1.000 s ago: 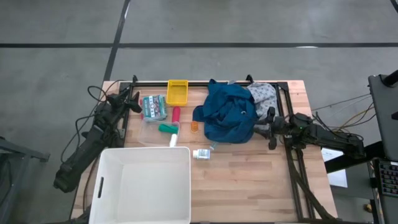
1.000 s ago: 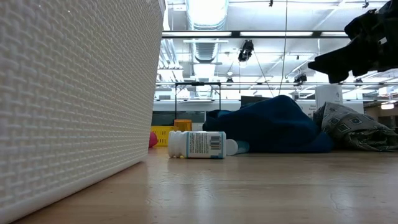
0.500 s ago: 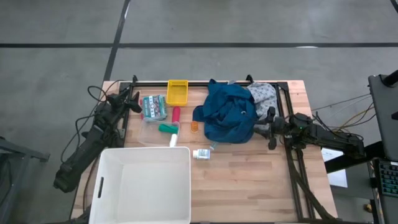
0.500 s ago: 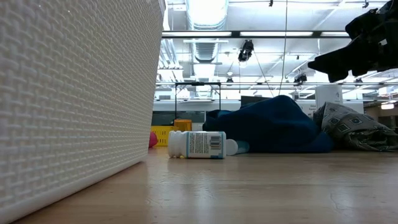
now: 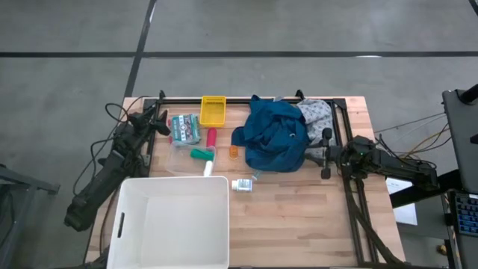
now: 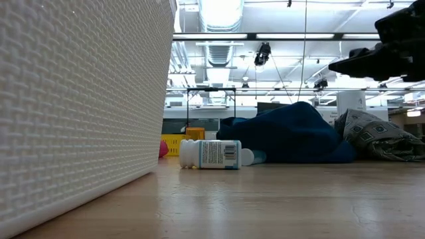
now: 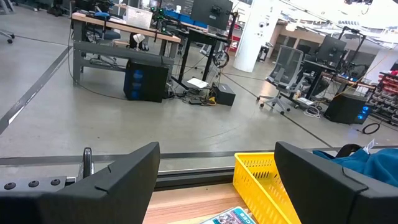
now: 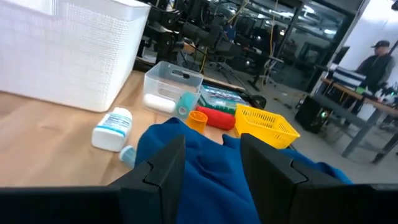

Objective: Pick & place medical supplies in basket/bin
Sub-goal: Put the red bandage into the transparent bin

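Right hand (image 5: 324, 155), fingers parted and grasping nothing, hovers just right of the blue garment (image 5: 275, 134). Left hand (image 5: 159, 117), also released, waits far left. The tub (image 5: 173, 224) sits near left on the bench (image 5: 299, 217).

Bright, even overhead light; soft shadows

Pale wood table (image 5: 299, 217) — white woven-textured plastic tub (image 5: 172, 224) — soft blue cloth garment (image 5: 275, 134).

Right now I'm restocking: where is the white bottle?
High view: the white bottle lies on its side mid-table, just right of the white bin, below the blue garment.
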Action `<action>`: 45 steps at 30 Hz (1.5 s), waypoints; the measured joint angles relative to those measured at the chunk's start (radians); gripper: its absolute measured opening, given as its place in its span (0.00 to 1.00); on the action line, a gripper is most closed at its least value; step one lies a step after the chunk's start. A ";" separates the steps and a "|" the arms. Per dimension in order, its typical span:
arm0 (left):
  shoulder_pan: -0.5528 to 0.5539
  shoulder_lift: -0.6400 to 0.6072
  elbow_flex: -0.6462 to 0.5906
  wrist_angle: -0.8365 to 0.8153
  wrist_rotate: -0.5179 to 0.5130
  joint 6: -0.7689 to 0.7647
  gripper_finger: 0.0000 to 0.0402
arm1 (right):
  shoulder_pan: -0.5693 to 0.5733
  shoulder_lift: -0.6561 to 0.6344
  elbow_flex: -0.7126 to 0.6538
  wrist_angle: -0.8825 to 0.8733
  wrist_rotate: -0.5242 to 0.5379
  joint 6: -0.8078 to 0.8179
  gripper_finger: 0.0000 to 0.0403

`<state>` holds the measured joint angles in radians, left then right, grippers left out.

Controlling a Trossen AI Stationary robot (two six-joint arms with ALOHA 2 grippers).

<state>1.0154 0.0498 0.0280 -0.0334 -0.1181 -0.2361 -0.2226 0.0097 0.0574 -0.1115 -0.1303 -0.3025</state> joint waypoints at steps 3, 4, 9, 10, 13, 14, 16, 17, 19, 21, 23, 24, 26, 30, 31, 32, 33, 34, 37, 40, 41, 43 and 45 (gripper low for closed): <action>0.000 0.000 0.000 0.000 0.000 0.000 0.80 | 0.000 0.000 0.000 0.000 0.000 -0.016 0.37; 0.000 0.000 0.000 0.000 0.000 0.000 0.80 | 0.000 0.000 0.000 0.000 0.000 -0.015 0.37; 0.000 0.000 0.000 0.000 0.000 0.000 0.80 | 0.000 0.000 0.000 0.000 0.000 -0.015 0.37; 0.000 0.000 0.000 0.000 0.000 0.000 0.80 | 0.000 0.000 0.000 0.000 0.000 -0.014 0.37; 0.000 0.000 0.000 0.000 0.000 0.000 0.80 | 0.000 0.000 0.000 0.000 0.000 -0.012 0.37; 0.000 0.000 0.000 0.000 0.000 0.000 0.80 | 0.000 0.000 0.000 0.000 0.000 -0.012 0.37; 0.000 0.000 0.000 0.000 0.000 0.000 0.80 | 0.000 0.000 0.000 0.000 0.000 -0.012 0.37; 0.000 0.000 0.000 0.000 0.000 0.000 0.80 | 0.000 0.000 0.000 0.000 0.000 -0.012 0.37; 0.000 0.000 0.000 0.000 0.000 0.000 0.80 | 0.000 0.000 0.000 0.000 0.000 -0.012 0.37; 0.000 0.000 0.000 0.000 -0.001 0.000 0.80 | 0.000 0.000 0.000 0.000 0.000 -0.012 0.37; 0.001 0.000 0.000 0.000 -0.001 -0.005 0.80 | 0.000 0.000 0.000 0.000 0.000 -0.012 0.37; 0.001 0.000 0.000 0.000 0.001 -0.011 0.80 | 0.000 0.000 0.000 0.000 0.000 -0.012 0.37; 0.000 0.000 0.000 -0.007 0.073 -0.089 0.80 | 0.000 0.000 0.000 0.000 0.000 -0.012 0.37; -0.001 0.001 0.015 -0.005 0.225 -0.124 0.80 | 0.000 0.000 0.000 0.000 0.000 -0.012 0.37; -0.001 0.001 0.028 0.002 0.277 -0.107 0.80 | 0.000 0.000 0.000 0.000 0.000 -0.012 0.37; -0.001 0.000 0.042 0.006 0.320 -0.084 0.80 | 0.000 0.001 0.000 0.000 0.000 -0.012 0.37; -0.002 0.000 0.055 0.004 0.351 -0.062 0.80 | 0.000 0.000 0.000 0.000 0.000 -0.012 0.37; -0.002 0.001 0.070 -0.004 0.368 -0.043 0.80 | 0.000 0.000 0.000 0.000 0.000 -0.013 0.37; -0.001 0.002 0.122 -0.038 0.373 0.005 0.80 | 0.000 0.000 0.000 0.000 0.000 -0.013 0.37; -0.001 0.020 0.169 -0.101 0.373 0.020 0.80 | 0.000 0.000 0.000 0.000 0.000 -0.012 0.37; -0.002 0.029 0.186 -0.122 0.373 0.019 0.80 | 0.000 0.000 0.000 0.000 0.000 -0.012 0.37; -0.002 0.053 0.225 -0.178 0.373 0.017 0.80 | 0.000 0.000 0.000 0.000 0.000 -0.013 0.37; -0.002 0.084 0.259 -0.243 0.373 0.020 0.80 | 0.000 0.000 0.000 0.000 0.000 -0.012 0.37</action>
<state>1.0138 0.1337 0.2868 -0.2761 0.2551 -0.2161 -0.2226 0.0101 0.0574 -0.1116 -0.1303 -0.3149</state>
